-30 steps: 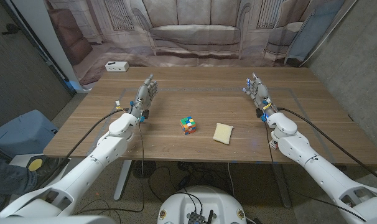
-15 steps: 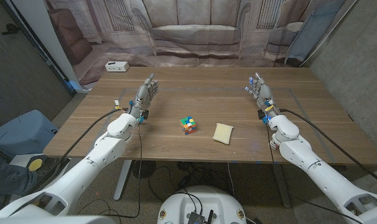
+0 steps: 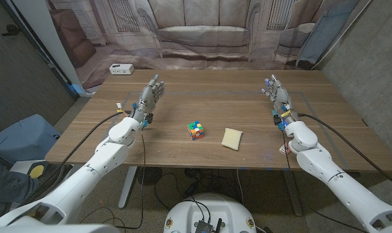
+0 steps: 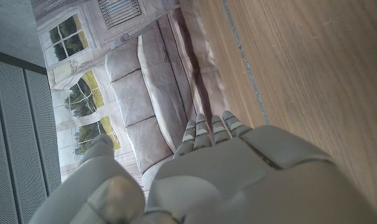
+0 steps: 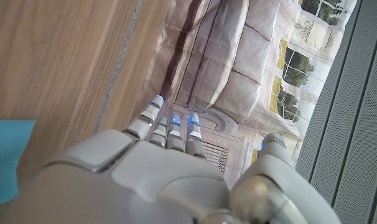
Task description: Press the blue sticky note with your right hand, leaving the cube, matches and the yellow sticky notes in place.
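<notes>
Head view: my right hand and left hand stand spread, holding nothing; cube beside yellow sticky notes.

The head camera looks steeply down over the counter toward a sofa backdrop. Each wrist camera sits close behind its own hand, facing that same backdrop across the wood.
</notes>
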Robot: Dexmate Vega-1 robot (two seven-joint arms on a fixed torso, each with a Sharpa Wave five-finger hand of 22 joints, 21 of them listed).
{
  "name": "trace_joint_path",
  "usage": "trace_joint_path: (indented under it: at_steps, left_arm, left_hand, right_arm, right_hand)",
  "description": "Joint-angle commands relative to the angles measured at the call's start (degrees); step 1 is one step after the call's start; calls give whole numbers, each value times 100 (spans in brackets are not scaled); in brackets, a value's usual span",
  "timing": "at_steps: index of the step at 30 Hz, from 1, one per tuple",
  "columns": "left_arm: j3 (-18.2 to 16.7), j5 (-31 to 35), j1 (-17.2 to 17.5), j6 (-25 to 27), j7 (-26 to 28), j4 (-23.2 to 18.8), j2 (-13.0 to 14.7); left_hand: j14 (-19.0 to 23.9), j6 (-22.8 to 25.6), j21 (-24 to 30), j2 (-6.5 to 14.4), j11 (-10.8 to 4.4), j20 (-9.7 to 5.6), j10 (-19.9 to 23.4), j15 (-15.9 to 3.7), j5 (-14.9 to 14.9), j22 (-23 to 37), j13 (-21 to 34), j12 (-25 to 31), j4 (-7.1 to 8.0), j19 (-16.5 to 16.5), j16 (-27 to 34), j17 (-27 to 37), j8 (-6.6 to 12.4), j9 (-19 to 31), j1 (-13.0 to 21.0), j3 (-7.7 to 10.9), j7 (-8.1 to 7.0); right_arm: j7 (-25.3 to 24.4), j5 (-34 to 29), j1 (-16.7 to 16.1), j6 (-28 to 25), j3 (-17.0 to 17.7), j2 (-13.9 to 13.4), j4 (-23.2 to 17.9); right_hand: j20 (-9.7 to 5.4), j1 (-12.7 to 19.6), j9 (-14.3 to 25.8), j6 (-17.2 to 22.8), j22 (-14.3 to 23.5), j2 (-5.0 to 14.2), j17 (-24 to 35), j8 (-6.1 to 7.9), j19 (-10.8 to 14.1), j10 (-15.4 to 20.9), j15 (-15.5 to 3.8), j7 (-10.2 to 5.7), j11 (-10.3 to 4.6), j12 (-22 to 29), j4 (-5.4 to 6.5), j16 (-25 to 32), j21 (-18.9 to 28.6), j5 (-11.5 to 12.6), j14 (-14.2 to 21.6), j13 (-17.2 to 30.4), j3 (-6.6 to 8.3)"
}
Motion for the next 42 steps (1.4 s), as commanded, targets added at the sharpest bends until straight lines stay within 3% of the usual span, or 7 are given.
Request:
trace_joint_path:
  at_steps: [1,13,22,27,32,36,42]
  left_arm:
    - [-5,398,101,139,328,-320,249]
    - [-108,501,270,167,473,-588,405]
    - [-158,429,315,66,372,-572,410]
    - [-178,136,295,-66,54,-427,319]
    - [-190,307,366,9,250,-593,408]
    - [-195,369,374,-30,274,-603,423]
    - [-171,417,348,-65,285,-574,388]
  left_hand:
    - [83,78,-10,3,-9,-18,89,32,14,19,17,43,-44,43,56,21,21,14,45,22,29]
    - [178,182,-44,9,-28,-28,171,15,11,19,13,56,-67,76,60,21,29,14,46,20,27]
    - [242,249,-61,11,-28,-32,259,16,8,20,10,74,-85,132,58,21,27,15,45,17,31]
    - [256,266,-66,12,-34,-29,277,11,7,20,10,72,-94,165,51,21,21,15,43,15,21]
    - [301,295,-76,13,-40,-21,299,-2,7,20,9,73,-102,188,57,21,20,15,43,14,20]
    - [304,296,-88,13,-35,-23,299,-2,6,20,9,67,-107,186,50,21,12,15,42,12,13]
    - [307,304,-111,13,-68,-19,297,-3,4,21,8,56,-117,180,37,21,1,16,39,9,10]
  right_arm:
    - [-364,-310,-297,-16,159,-208,-306]
    - [-727,-757,-410,86,259,-277,-306]
    - [-1034,-1091,-601,-43,371,-419,-547]
    - [-1193,-1295,-748,-260,444,-579,-725]
    - [-1508,-1679,-876,-554,506,-731,-904]
    - [-1779,-2019,-966,-763,543,-822,-1007]
    - [-2101,-2482,-1095,-1147,573,-964,-1218]
  right_hand:
    - [8,22,16,70,13,-30,28,46,94,84,-3,-21,2,68,0,52,22,39,78,17,7]
    - [52,10,14,231,16,-61,27,84,72,213,-4,-114,-42,89,-7,47,-15,40,136,17,-15]
    - [126,-11,9,362,23,-41,40,77,-400,34,68,-189,-88,-20,2,-115,-169,42,-259,26,-35]
    - [463,-7,7,381,29,-40,39,41,-737,-33,249,-375,-139,-51,-8,-128,-192,43,-373,34,-47]
    - [784,-3,6,458,34,-36,39,38,-922,-79,352,-581,-191,-70,-14,-142,-179,45,-488,41,-51]
    - [776,-4,3,541,38,-32,41,47,-1118,-156,276,-665,-198,-94,-16,-189,-199,46,-699,45,-53]
    - [636,-10,-2,521,44,-16,47,-5,-1563,-412,149,-688,-240,-153,-15,-224,-211,46,-1092,49,-60]
